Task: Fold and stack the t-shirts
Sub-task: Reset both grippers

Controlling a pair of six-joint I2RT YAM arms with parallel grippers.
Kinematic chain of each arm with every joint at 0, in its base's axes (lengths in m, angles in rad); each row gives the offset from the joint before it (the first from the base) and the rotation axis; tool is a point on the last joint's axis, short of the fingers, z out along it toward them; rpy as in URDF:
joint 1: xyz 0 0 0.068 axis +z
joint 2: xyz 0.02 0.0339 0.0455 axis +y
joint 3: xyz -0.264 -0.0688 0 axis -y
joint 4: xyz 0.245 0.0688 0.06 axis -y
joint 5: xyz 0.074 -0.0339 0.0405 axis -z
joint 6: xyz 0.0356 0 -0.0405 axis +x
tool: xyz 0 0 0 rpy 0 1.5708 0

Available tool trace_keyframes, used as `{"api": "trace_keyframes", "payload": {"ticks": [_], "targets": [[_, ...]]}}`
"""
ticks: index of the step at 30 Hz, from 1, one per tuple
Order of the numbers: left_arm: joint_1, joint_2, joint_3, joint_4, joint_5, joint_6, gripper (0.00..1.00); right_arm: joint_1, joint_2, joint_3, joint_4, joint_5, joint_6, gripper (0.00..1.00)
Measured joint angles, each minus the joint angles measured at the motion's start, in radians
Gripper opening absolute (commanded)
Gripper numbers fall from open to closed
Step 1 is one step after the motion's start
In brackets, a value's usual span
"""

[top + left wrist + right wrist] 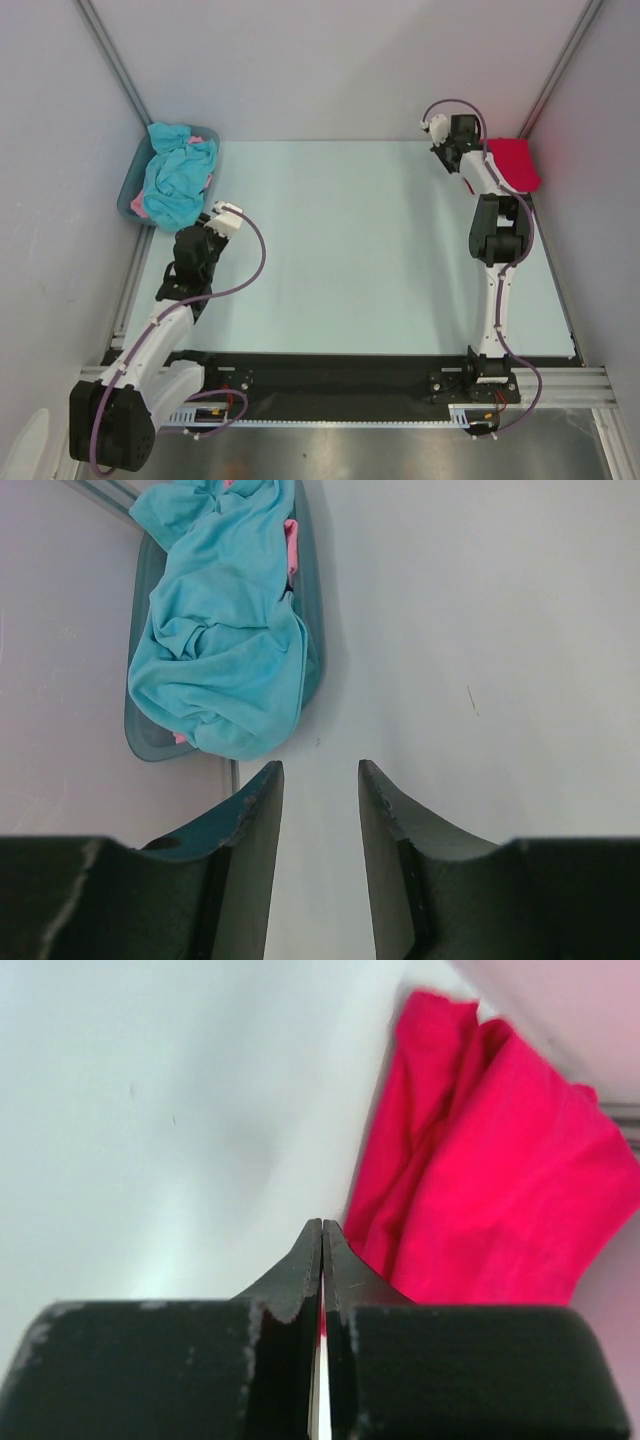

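At the near edge of the table (360, 250) both arms reach away from me, so I work outward from there. Closest in, on the left side, the left gripper (318, 775) hangs over bare tabletop with its fingers spread partway and nothing between them. Just beyond it stands the tub (140, 740), heaped with the turquoise t-shirt (225, 630), which spills over the rim nearest me; a pink t-shirt (291, 540) peeks out underneath.

I judge the next step to be fetching that turquoise shirt. To do it well I would widen the fingers first, come down on the raised bunch of cloth rather than the draped edge, and pinch only turquoise, so the pink one does not ride along. Then lift straight up, clear of the rim, before carrying it to the open middle to spread.

Farthest off, in the back right corner, the red t-shirt (500, 1180) lies folded against the wall. The right gripper (322, 1225) hovers just beside it, fingers pressed together, with no cloth that I can see between the tips.
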Motion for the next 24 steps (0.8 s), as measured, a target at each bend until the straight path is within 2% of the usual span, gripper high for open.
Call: {"api": "trace_keyframes", "payload": {"ticks": [6,16,24], "targets": [[0.000,-0.006,0.000,0.000,0.000,0.000,0.42,-0.023,0.044,0.133,-0.070,-0.081,0.089,0.00],[0.000,-0.018,0.000,0.000,0.004,0.000,0.42,-0.027,0.149,0.144,-0.103,-0.083,0.111,0.00],[0.001,-0.024,0.000,0.000,0.011,-0.004,0.42,-0.030,0.197,0.215,-0.095,-0.058,0.108,0.00]]}}
